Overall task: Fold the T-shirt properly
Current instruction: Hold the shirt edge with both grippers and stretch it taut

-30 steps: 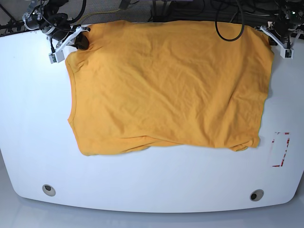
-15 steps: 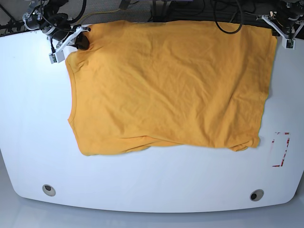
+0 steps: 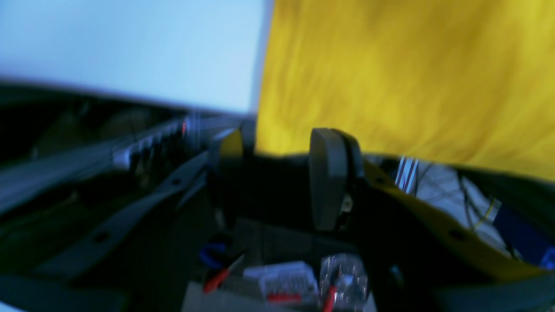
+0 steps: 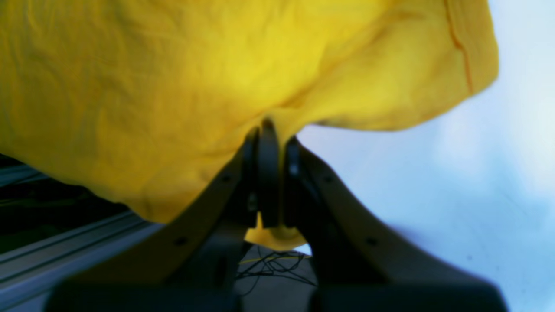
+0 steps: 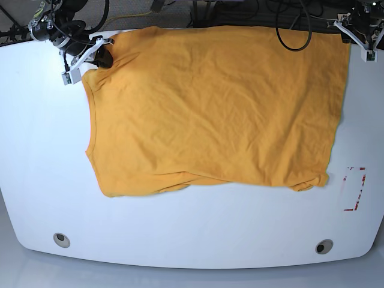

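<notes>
At upper left, the right gripper (image 5: pixel 101 53) pinches the T-shirt (image 5: pixel 210 108) corner (cloth bunched between its fingers); the shirt fills the table (image 5: pixel 36 180) centre. At upper right, the left gripper (image 3: pixel 277 173) stands apart, empty; release evenly, avoiding wrinkles.

overhead base, close wrists, shared T-shirt (image 5: pixel 216 108)

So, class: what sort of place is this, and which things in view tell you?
Most likely a robotics lab or test bench, not a home. A plain orange-yellow cotton T-shirt lies on a bare white rounded table, loose black cables hang behind it, and red corner marks are taped on the tabletop.
</notes>
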`<state>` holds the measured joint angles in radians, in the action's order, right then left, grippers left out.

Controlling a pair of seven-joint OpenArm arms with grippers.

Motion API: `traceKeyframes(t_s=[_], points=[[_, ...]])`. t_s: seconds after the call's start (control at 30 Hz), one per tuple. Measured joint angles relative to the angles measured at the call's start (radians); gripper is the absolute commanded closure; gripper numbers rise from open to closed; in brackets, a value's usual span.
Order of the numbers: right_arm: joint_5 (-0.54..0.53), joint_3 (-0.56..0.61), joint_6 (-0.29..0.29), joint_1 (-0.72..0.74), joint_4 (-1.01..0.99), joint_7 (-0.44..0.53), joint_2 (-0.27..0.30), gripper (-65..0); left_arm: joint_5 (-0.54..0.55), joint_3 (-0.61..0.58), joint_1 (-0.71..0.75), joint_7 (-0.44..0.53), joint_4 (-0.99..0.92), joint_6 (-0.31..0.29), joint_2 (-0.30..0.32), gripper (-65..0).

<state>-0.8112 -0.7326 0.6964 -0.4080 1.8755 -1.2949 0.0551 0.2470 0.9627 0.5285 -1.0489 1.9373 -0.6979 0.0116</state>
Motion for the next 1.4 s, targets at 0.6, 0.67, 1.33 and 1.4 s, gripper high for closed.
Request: traceKeyframes(t_s=[0.6, 0.67, 1.33, 1.4], points=[[0.003, 0.0, 0.0, 0.003, -0.005, 0.0, 0.003, 0.0, 0.001, 0.023, -0.127, -0.001, -0.156, 0.0, 0.09, -25.0], [0.003, 0.001, 0.0, 0.003, -0.005, 0.0, 0.003, 0.0, 0.009, 0.007, -0.129, 0.002, -0.185, 0.0, 0.098, -25.0], [0.003, 0.0, 0.0, 0.003, -0.005, 0.0, 0.006, 0.0, 0.035, -0.137, -0.102, 0.056, -0.273, 0.005, 0.124, -16.8], [0.003, 0.0, 0.0, 0.003, -0.005, 0.0, 0.006, 0.0, 0.042, -0.137, -0.097, 0.066, -0.272, 0.005, 0.122, -6.0]])
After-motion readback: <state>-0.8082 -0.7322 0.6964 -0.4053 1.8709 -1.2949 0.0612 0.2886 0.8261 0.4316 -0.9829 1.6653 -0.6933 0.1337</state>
